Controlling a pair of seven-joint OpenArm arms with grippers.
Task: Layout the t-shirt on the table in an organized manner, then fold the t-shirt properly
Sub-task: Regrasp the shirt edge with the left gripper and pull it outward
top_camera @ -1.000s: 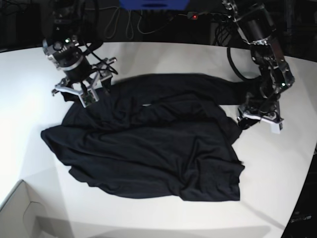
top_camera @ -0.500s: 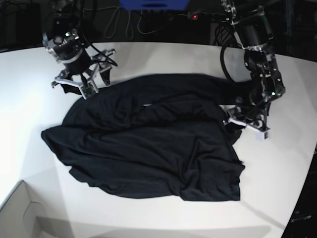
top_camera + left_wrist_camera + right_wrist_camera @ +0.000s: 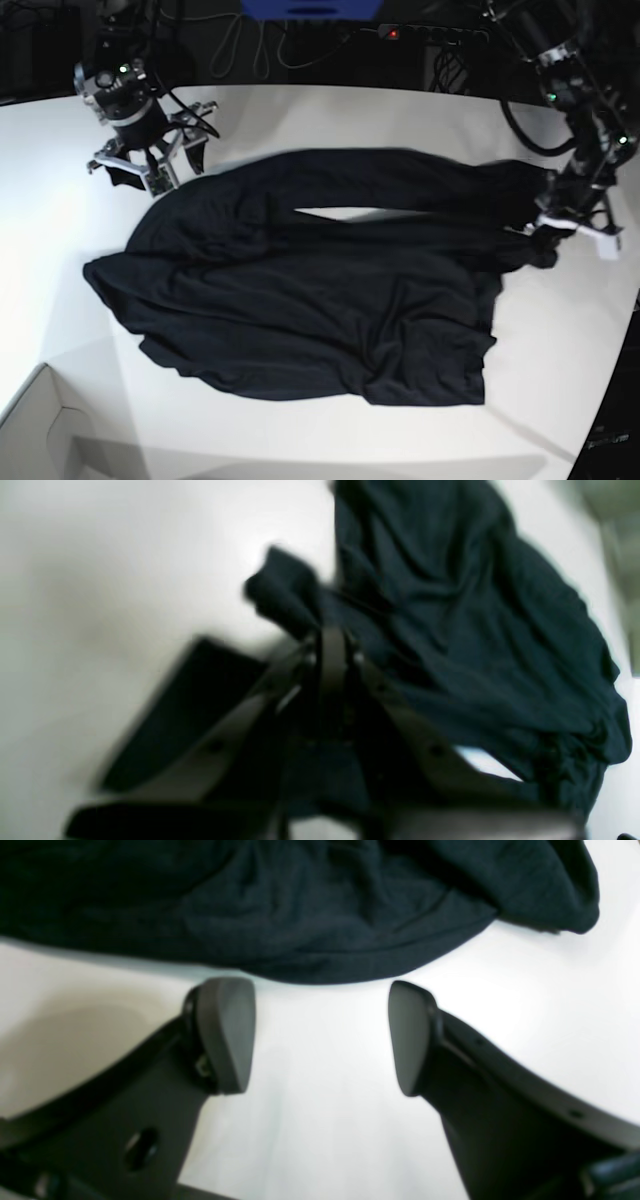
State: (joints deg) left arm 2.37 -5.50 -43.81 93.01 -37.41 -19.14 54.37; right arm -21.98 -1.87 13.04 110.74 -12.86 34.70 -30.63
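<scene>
The black t-shirt (image 3: pixel 310 300) lies crumpled across the white table (image 3: pixel 330 110), with a gap of bare tabletop showing under its upper band. At the right of the base view, my left gripper (image 3: pixel 560 228) is shut on the shirt's right end. In the left wrist view the left gripper (image 3: pixel 332 635) pinches a fold of the t-shirt (image 3: pixel 475 630). My right gripper (image 3: pixel 140 172) stands open just off the shirt's upper left edge. In the right wrist view the right gripper (image 3: pixel 317 1035) has only bare table (image 3: pixel 320 1120) between its fingers (image 3: pixel 225 1035), and the t-shirt (image 3: pixel 300 905) hem lies just beyond the tips.
A white box (image 3: pixel 40 430) sits at the table's near left corner. Cables and a power strip with a red light (image 3: pixel 393 33) run along the dark back edge, beside a blue object (image 3: pixel 310 8). The table's curved right edge (image 3: pixel 625 330) is close to the left arm.
My left gripper closed on the shirt's right end and pulled it rightward, stretching the upper part out. The right gripper, still open, moved only slightly sideways.
</scene>
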